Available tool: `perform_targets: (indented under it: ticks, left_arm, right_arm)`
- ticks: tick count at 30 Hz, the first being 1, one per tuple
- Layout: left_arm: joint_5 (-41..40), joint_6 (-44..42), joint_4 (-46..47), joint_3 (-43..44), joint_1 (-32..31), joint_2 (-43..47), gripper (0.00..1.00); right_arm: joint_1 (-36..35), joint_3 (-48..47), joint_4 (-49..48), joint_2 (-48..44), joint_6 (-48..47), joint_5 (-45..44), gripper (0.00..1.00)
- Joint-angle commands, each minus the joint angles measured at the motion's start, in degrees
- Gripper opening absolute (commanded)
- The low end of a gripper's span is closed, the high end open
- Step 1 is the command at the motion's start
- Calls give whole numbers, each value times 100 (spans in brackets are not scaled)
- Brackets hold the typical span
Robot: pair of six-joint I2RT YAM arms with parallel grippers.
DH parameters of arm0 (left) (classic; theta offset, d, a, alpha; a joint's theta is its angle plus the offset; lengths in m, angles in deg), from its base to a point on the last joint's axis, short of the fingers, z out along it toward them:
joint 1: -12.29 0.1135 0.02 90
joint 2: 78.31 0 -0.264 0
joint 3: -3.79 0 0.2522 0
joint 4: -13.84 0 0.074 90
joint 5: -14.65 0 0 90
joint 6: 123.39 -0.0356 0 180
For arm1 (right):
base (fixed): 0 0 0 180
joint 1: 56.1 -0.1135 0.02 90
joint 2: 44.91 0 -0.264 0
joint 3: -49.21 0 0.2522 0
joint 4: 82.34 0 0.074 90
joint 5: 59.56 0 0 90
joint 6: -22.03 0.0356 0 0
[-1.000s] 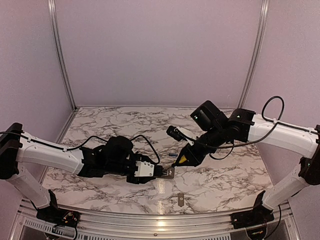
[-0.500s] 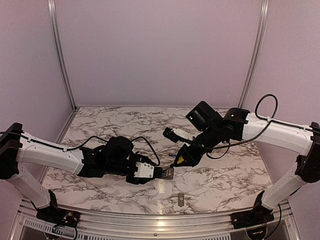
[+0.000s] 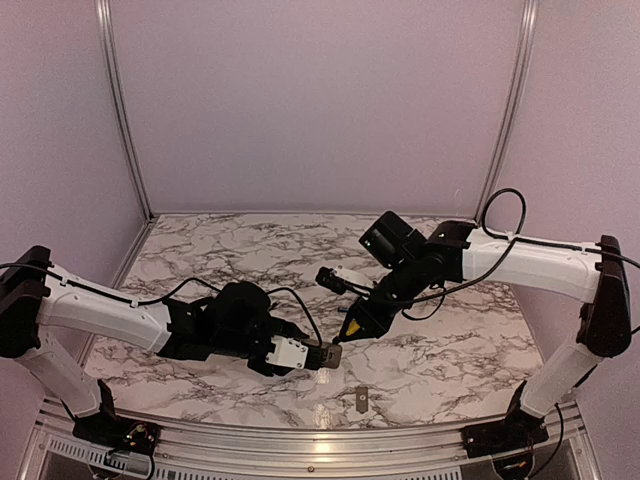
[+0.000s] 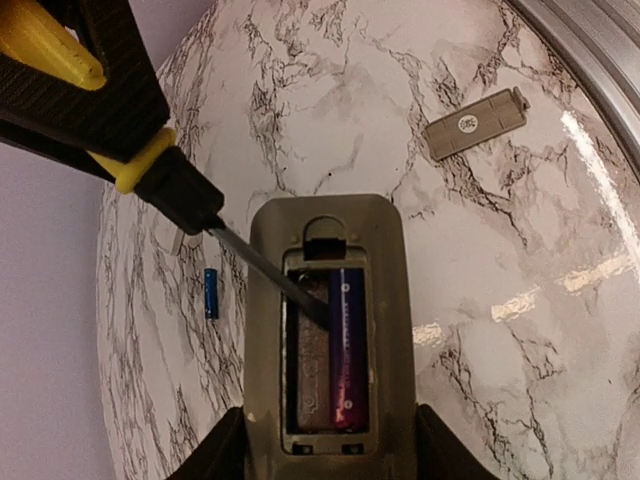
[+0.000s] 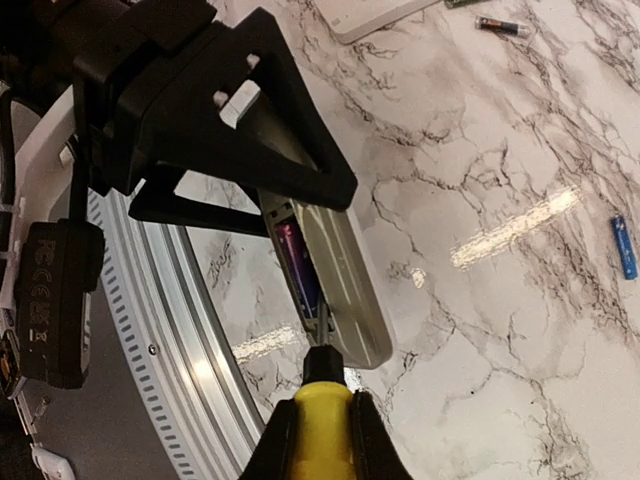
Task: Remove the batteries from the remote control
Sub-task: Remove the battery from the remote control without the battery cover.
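My left gripper [image 3: 320, 355] is shut on the grey remote [image 4: 400, 300], which is held back-up with its battery bay open. One dark bluish battery [image 4: 347, 345] lies in the bay's right slot; the left slot [image 4: 308, 350] is bare. My right gripper [image 3: 360, 318] is shut on the yellow-handled screwdriver [image 5: 322, 425], whose blade tip [image 4: 300, 295] rests inside the bay at that battery's top end. A loose blue battery [image 4: 210, 293] lies on the table left of the remote and also shows in the right wrist view [image 5: 623, 247]. Another battery [image 5: 503, 26] lies farther off.
The small grey cover plate [image 4: 474, 124] lies on the marble near the front rail [image 3: 361, 398]. A white flat object [image 5: 370, 12] sits at the top edge of the right wrist view. The metal table rail [image 5: 190, 330] runs along the table's front edge.
My right arm has moved slightly left and down with the screwdriver, keeping it at the remote. My left gripper with the remote has shifted slightly down and left.
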Motion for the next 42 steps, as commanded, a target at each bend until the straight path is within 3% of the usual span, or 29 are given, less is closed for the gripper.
perform_targets:
  ticks: [1, 11, 17, 27, 42]
  left_arm:
    - [-691, -441, 1228, 12, 30, -63, 0]
    - [-772, -932, 1565, 42, 267, -544, 0]
    - [-1160, -1202, 2134, -118, 399, -808, 0]
    - [-1388, -1514, 2453, -31, 604, -1011, 0]
    - [-1432, -845, 2304, -78, 651, -845, 0]
  right_arm:
    - [-44, -38, 171, 516, -271, 459, 0]
    - [110, -763, -130, 1618, -393, 553, 0]
    - [379, -900, -409, 2077, -365, 1066, 0]
    - [487, -1674, 172, 3022, -506, 1662, 0]
    - [641, -2196, 692, 2500, -332, 1230, 0]
